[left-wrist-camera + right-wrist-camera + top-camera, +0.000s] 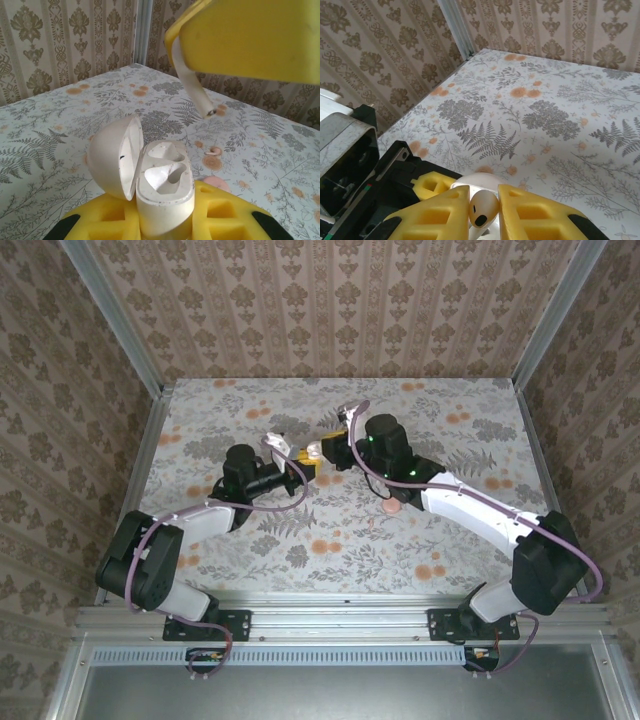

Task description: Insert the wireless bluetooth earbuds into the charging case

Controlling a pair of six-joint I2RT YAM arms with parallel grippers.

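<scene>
The left jaws are closed narrow on the charging case [165,190], gripping its lower body so that the opening faces up and the hinged lid [115,155] stands clear to one side. This hold leaves both recesses [162,177] exposed; in the left wrist view both look empty.

The right jaws are pinched on one earbud [482,207] near its head. Its stem [192,82] hangs free below them so that it can enter a recess first. The earbud sits above and slightly beyond the left jaws, apart from the case.

The step in hand is judged to be alignment before insertion. The next move calls for lining the stem up with a recess, then lowering it straight; a tilted stem may catch the rim.

A pink disc [217,183] lies on the surface [60,125] beyond the left jaws
</scene>
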